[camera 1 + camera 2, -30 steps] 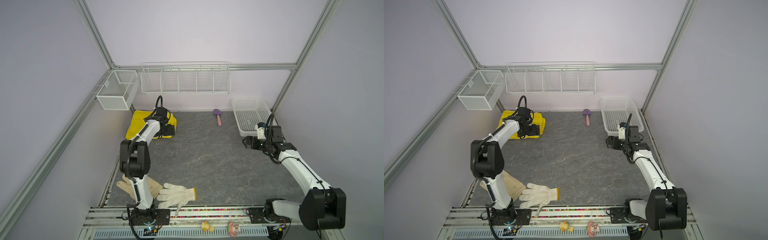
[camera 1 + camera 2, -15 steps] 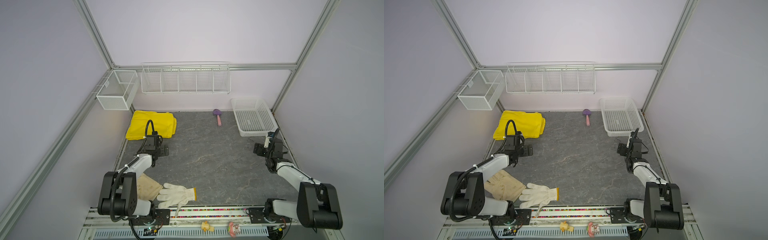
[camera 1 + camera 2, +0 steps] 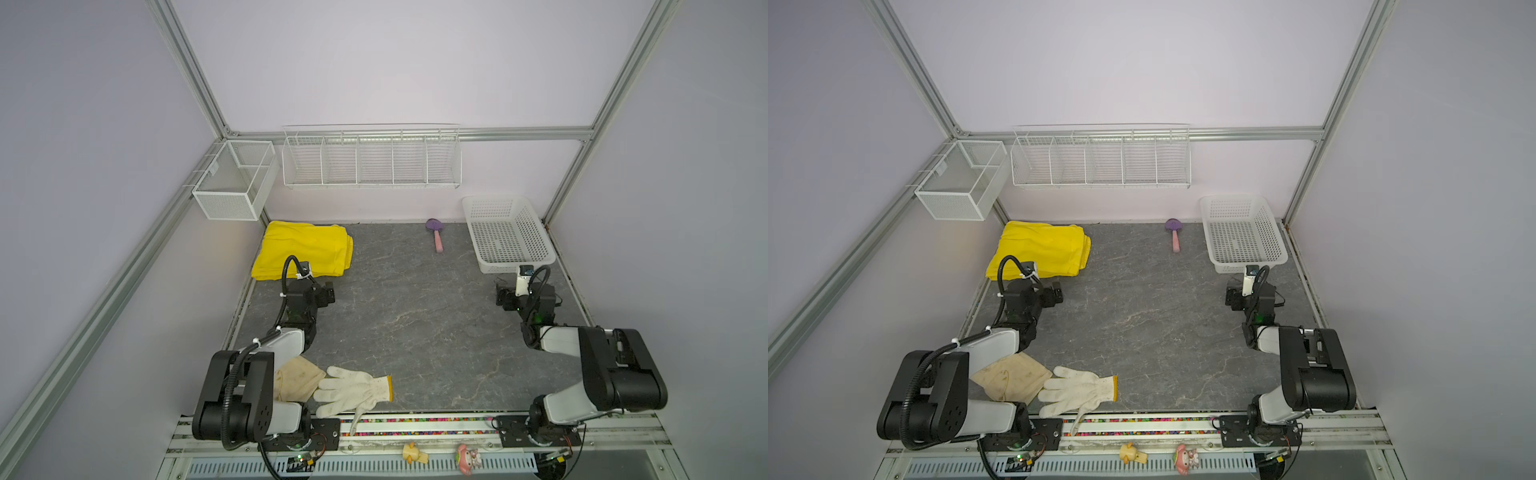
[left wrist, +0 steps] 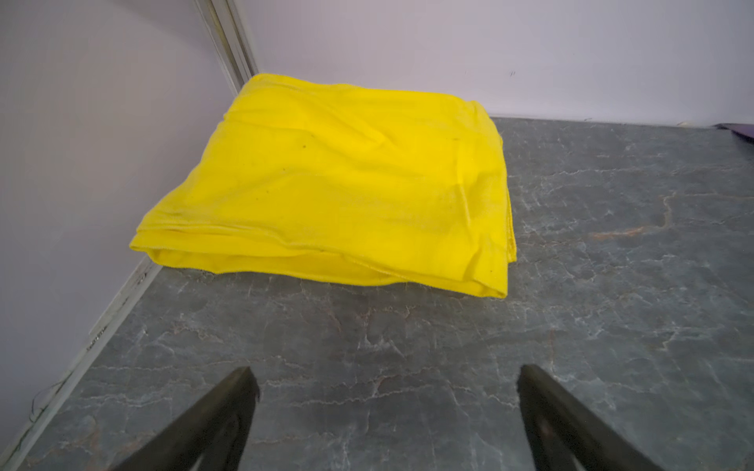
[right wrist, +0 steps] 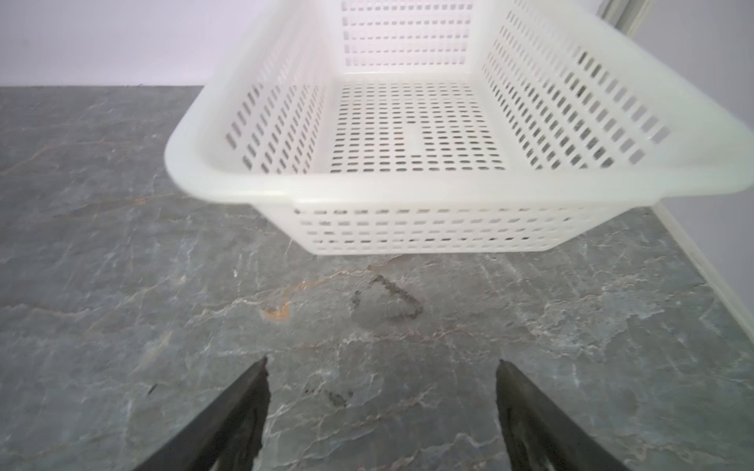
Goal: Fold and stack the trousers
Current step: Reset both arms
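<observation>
I see the folded bright yellow cloth trousers [image 3: 307, 247] in the table's far left corner. Left gripper [image 4: 387, 381] spread wide, empty, near them. Right gripper [image 5: 381, 367] likewise, facing the white perforated plastic basket [image 5: 367, 191].

Near edge of trousers [image 3: 307, 245] and half the tan glove [image 3: 297, 376] behind left arm [image 3: 297, 299].

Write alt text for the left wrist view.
Folded bright yellow trousers lie on the grey marbled tabletop in a corner between two pale walls. The left gripper is open in front of them, its dark fingers holding nothing.
</observation>
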